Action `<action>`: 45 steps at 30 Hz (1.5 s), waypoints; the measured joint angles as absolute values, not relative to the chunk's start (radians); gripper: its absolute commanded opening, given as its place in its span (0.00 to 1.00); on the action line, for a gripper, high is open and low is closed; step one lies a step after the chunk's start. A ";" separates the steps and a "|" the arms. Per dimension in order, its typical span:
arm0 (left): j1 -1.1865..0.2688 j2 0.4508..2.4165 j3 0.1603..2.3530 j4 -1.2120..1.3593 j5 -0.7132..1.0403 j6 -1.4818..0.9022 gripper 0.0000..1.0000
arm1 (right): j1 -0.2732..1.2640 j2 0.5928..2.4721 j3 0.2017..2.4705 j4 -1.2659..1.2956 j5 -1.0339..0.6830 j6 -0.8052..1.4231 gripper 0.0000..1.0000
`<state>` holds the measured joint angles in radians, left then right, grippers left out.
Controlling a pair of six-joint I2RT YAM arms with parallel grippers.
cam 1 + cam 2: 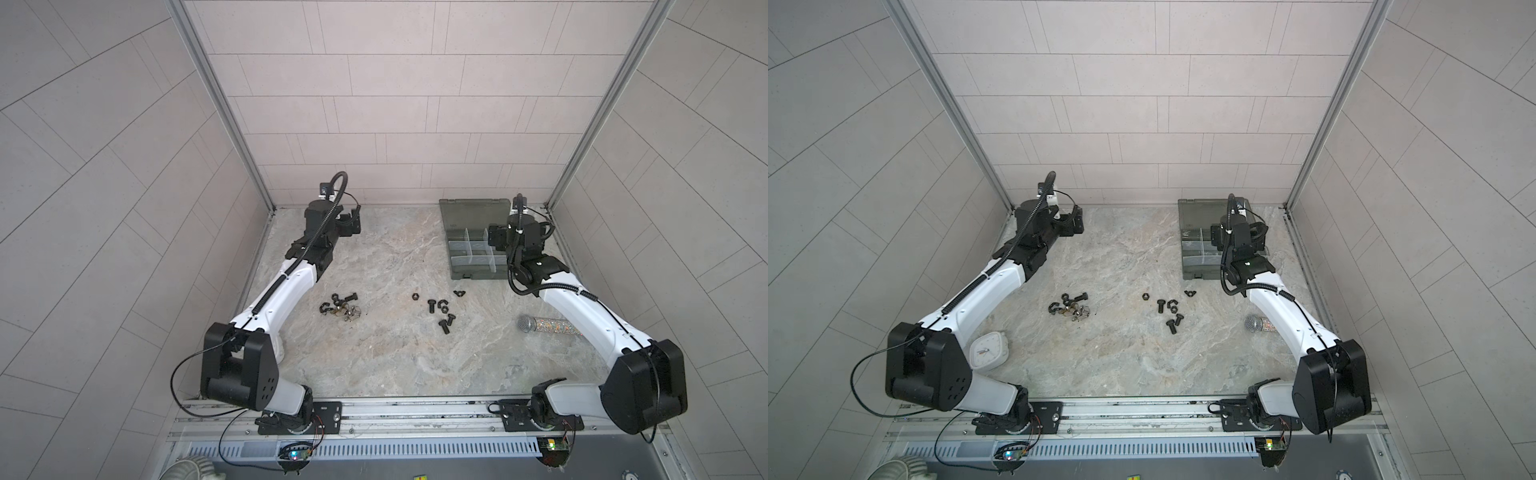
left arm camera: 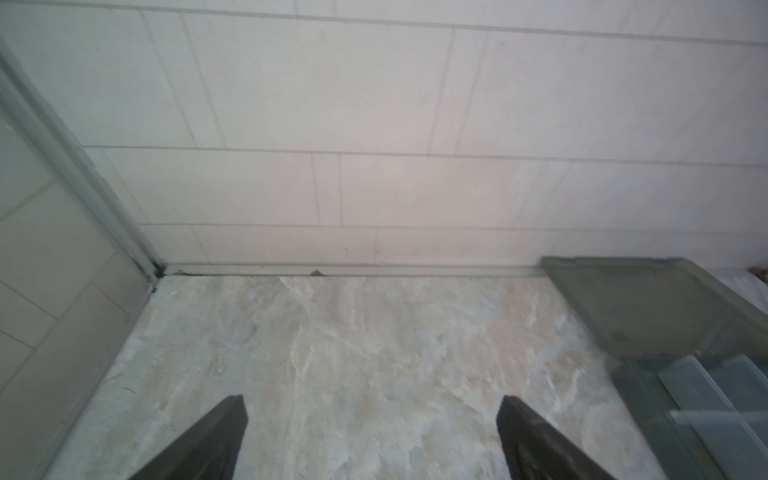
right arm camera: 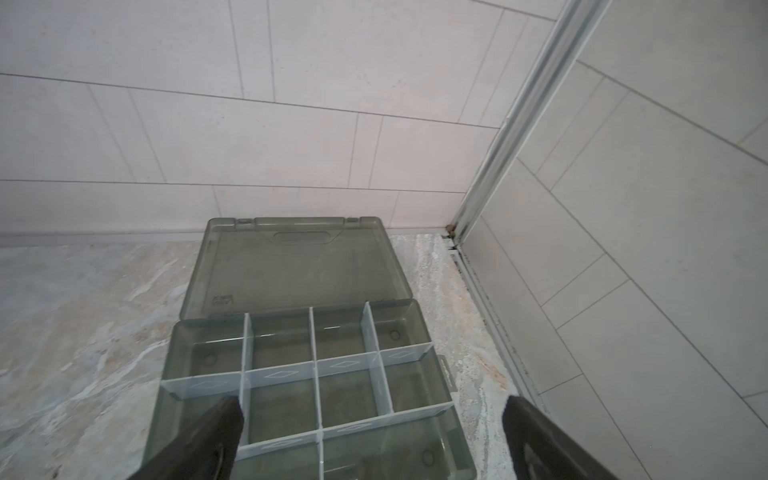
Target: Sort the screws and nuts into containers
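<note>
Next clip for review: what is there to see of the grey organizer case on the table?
The organizer case is smoky-grey translucent plastic. It rests on the marble-look table at the far right, near the back wall. Its hinged lid, with a moulded handle slot, is swung open toward that wall. Pale dividers split the tray into small rectangular compartments; those in view look empty. The right gripper, jaws open, is over its near part; no contact shows.

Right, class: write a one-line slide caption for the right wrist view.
Open right gripper poised above the divided compartments of a lid-open organizer case.
</note>
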<state>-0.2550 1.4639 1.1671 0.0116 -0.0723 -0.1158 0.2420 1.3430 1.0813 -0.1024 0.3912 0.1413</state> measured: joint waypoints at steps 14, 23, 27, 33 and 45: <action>-0.306 1.346 1.115 -0.281 0.014 -0.225 1.00 | 0.330 1.741 1.256 -0.310 0.119 0.278 0.55; -0.306 1.190 1.008 -0.367 0.035 -0.295 1.00 | 0.354 1.921 1.533 -0.470 0.036 0.296 0.55; -0.306 1.153 0.973 -0.399 0.044 -0.313 1.00 | 0.356 1.966 1.586 -0.500 0.028 0.308 0.55; -0.306 1.088 0.953 -0.438 0.032 -0.317 1.00 | 0.354 2.064 1.643 -0.558 -0.004 0.322 0.40; -0.306 1.002 0.942 -0.493 -0.002 -0.294 1.00 | 0.355 2.180 1.766 -0.607 -0.068 0.382 0.19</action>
